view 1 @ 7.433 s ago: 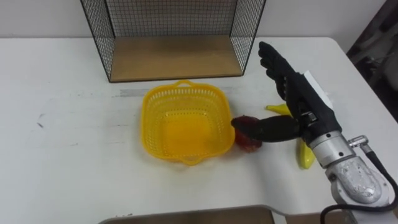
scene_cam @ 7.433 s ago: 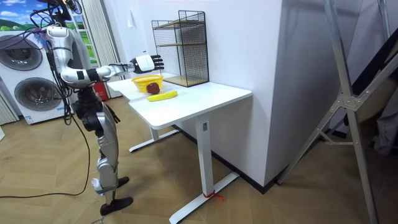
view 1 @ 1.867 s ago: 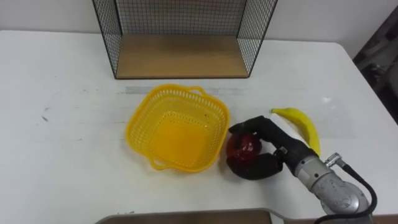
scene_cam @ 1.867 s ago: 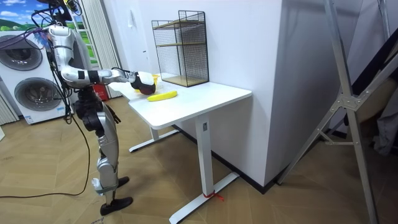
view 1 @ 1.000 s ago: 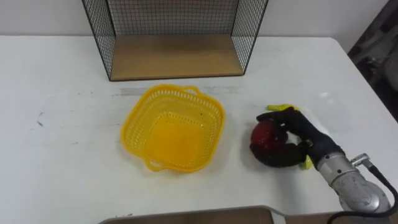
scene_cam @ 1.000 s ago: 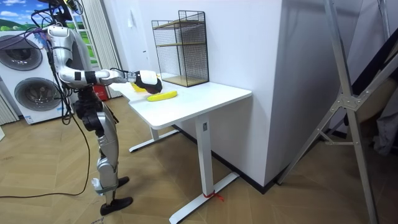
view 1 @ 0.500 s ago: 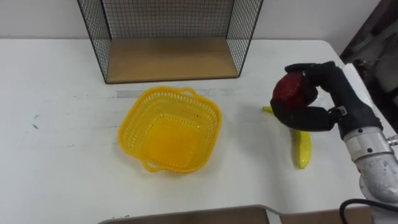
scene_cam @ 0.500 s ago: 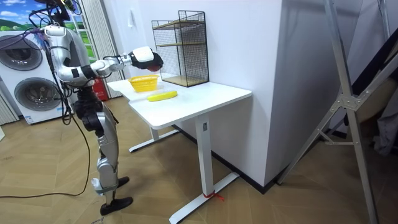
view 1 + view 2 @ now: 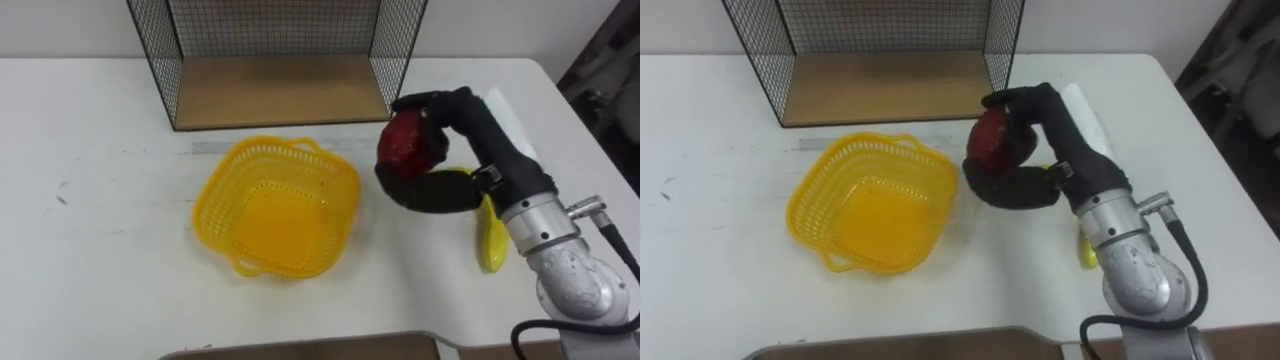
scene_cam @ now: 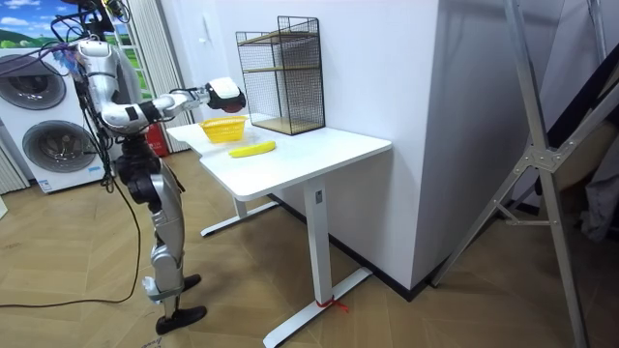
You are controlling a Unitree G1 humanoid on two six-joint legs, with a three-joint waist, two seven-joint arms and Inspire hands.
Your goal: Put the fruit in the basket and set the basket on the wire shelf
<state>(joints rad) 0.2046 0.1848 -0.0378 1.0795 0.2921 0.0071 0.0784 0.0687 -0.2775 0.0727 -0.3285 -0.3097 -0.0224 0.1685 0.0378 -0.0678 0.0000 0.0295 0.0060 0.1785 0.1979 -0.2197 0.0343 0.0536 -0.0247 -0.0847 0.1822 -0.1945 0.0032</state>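
My right hand (image 9: 470,125) is shut on a dark red apple (image 9: 402,142) and holds it in the air just right of the yellow basket (image 9: 278,205). The basket stands empty on the white table (image 9: 100,240), in front of the wire shelf (image 9: 278,40) with its wooden floor (image 9: 280,90). A banana (image 9: 490,240) lies on the table, partly hidden under my right wrist. In the room view I stand at the table's end on the room view's left, with my right hand (image 10: 228,95) raised above the basket (image 10: 224,129) and the banana (image 10: 251,149) beside it.
The table's right edge (image 9: 590,130) runs close behind my right arm. The wire shelf (image 10: 288,72) stands at the back of the table against the wall. Washing machines (image 10: 48,135) stand behind me in the room view.
My right hand lifted the apple off the table beside the banana a second ago and has since carried it left, toward the basket's right rim. The basket and banana stay put.
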